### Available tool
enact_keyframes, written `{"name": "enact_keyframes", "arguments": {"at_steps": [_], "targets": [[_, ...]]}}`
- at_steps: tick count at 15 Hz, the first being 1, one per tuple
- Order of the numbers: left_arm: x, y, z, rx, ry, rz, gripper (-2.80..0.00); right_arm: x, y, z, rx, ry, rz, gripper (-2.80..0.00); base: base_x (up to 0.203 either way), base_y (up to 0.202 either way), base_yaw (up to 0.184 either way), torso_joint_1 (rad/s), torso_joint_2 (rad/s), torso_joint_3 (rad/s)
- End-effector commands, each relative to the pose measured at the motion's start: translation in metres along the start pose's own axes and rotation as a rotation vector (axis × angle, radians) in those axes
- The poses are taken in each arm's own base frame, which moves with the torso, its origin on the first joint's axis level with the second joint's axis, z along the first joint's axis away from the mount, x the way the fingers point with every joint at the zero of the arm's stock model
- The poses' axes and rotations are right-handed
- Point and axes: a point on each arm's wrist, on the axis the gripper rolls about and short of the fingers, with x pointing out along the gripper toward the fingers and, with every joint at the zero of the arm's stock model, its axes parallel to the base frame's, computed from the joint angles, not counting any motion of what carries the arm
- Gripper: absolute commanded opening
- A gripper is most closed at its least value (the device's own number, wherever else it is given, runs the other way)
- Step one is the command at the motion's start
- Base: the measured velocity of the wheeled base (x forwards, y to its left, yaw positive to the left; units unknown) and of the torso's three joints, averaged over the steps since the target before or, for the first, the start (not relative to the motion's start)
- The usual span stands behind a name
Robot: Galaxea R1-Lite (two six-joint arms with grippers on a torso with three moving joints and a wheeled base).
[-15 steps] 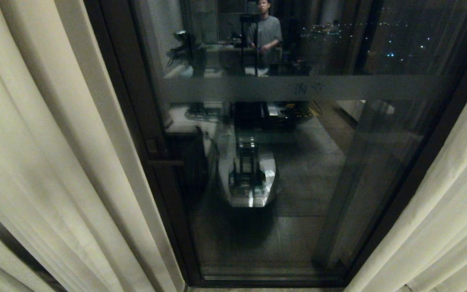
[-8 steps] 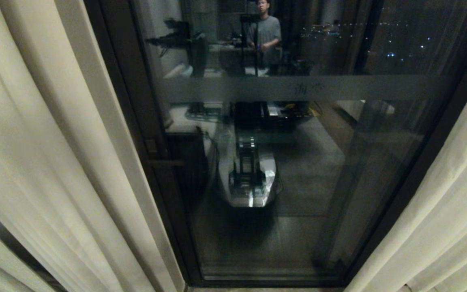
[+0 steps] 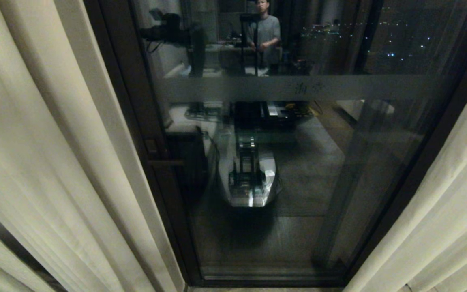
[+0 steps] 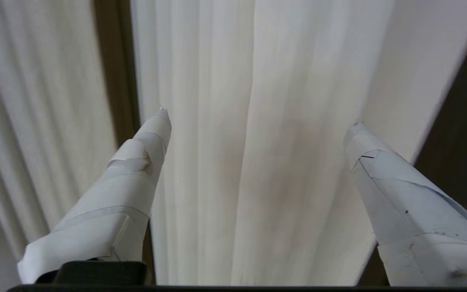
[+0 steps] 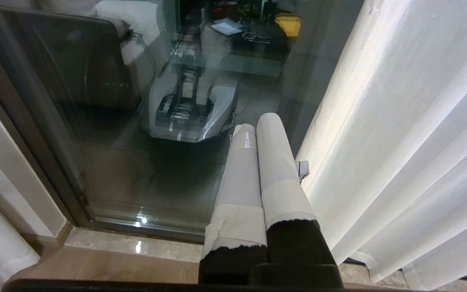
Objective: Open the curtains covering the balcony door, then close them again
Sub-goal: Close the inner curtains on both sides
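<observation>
Facing curtains (image 4: 258,101) | left gripper (image 4: 258,117) spread wide, empty | balcony door (image 3: 298,162) uncovered between panel edges

Home-like room: cream curtains (image 3: 47,162), glass balcony door (image 3: 298,162), night city lights beyond.

Marble threshold (image 5: 136,247) under door frame (image 5: 35,154)

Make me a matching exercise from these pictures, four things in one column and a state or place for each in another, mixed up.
1. left tool
2. right tool
3. cream pleated fabric curtains
4. dark-framed glass balcony door

A. shut, empty, pointing at the glass
B. drawn apart to both sides
C. open, facing a curtain panel
D. uncovered, showing reflections of a room

Pairs: 1-C, 2-A, 3-B, 4-D
</observation>
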Motion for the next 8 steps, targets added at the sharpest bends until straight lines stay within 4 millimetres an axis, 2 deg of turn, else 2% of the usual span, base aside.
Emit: {"name": "enact_keyframes", "arguments": {"at_steps": [1,8], "targets": [[0.039,-0.007,-0.017,0.020,0.050,0.016,0.00,0.000,0.000,0.000,-0.001,0.002,0.001,-2.80,0.000,0.000,0.000,0.000,0.00,0.000],[0.108,-0.013,-0.025,-0.031,-0.005,-0.078,0.00,0.000,0.000,0.000,-0.001,0.002,0.002,-2.80,0.000,0.000,0.000,0.000,0.00,0.000]]}}
